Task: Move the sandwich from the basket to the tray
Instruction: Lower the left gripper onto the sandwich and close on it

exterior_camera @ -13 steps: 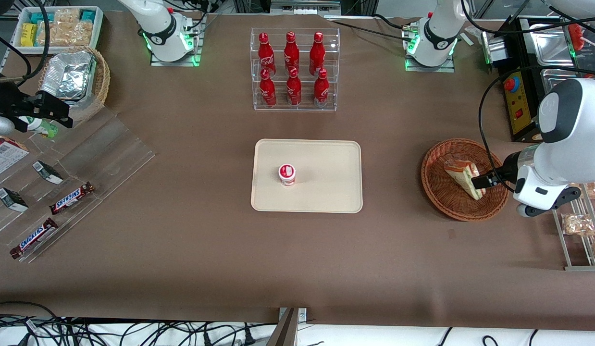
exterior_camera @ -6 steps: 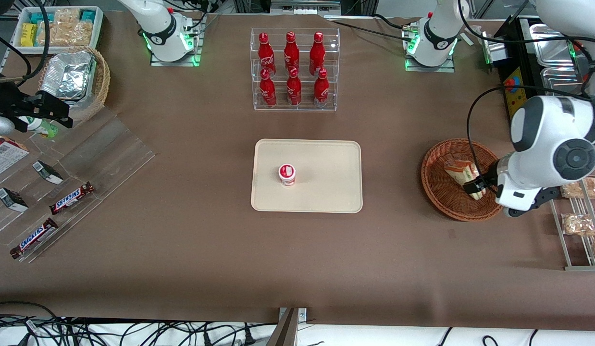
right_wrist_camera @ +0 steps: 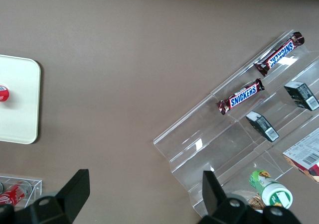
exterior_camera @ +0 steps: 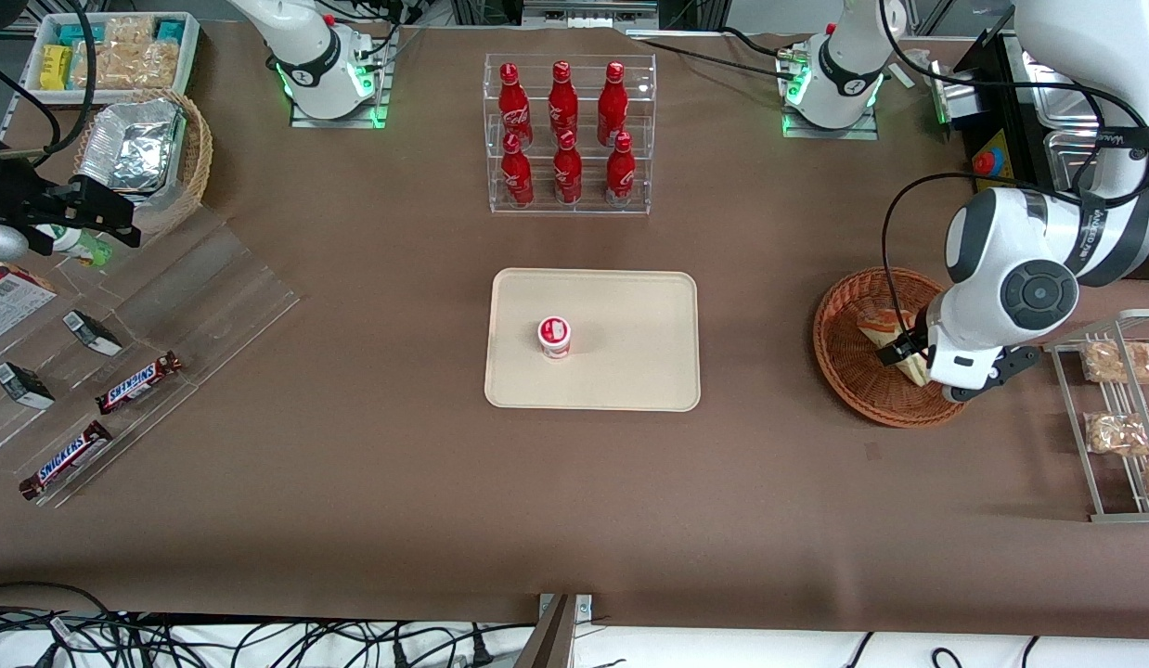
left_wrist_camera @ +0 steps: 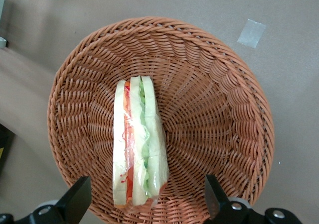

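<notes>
Reddish-brown wicker basket (exterior_camera: 862,371) sits near the working arm's end of the bench, about level with the tray (exterior_camera: 630,371), which lies mid-bench. Sandwich (left_wrist_camera: 137,144) lies in the basket on its side, resting against the sloped woven wall, with bread, red and green layers showing edge-on through clear wrap. Gripper (left_wrist_camera: 145,206) hovers directly above the basket, spread wide, one finger (left_wrist_camera: 75,201) to either side of the sandwich's thick end and both clear of it, gripping nothing. In the front view the gripper (exterior_camera: 904,351) is over the basket's half nearer the working arm's end, and the arm body covers part of the sandwich (exterior_camera: 879,322). Small red-and-white cup (exterior_camera: 554,336) stands upright on the tray, off-centre toward the parked arm's end. Clear rack of red bottles (exterior_camera: 565,130) stands farther from the front camera than the tray, toward the bench's back edge. Snickers bars (exterior_camera: 138,382) lie on clear acrylic shelves at the parked arm's end.
</notes>
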Action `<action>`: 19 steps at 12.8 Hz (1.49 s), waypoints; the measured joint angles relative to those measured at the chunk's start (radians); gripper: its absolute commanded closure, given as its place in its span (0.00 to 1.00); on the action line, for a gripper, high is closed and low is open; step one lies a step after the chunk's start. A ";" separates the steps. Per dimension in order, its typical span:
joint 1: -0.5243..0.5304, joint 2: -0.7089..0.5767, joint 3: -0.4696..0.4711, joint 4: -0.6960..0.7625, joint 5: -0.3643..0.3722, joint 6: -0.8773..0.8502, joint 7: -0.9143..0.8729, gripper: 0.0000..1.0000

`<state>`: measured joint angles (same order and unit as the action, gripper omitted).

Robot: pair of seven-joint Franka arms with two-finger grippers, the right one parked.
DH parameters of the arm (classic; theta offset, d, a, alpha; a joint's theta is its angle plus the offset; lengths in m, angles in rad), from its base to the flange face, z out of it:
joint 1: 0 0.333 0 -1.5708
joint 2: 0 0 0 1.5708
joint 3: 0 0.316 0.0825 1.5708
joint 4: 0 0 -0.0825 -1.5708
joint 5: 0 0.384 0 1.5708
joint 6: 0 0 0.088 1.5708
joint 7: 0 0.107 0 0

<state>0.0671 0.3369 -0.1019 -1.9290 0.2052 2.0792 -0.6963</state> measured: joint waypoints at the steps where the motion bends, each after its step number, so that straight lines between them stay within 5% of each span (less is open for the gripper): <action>1: 0.006 -0.013 0.000 -0.034 0.014 0.037 -0.021 0.00; 4: 0.012 -0.030 0.001 -0.131 0.097 0.140 -0.122 0.00; 17: 0.015 -0.030 0.001 -0.218 0.151 0.240 -0.223 0.00; 19: 0.015 -0.030 0.001 -0.223 0.152 0.240 -0.236 0.21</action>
<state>0.0823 0.3070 -0.1009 -2.1516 0.3571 2.3191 -0.9325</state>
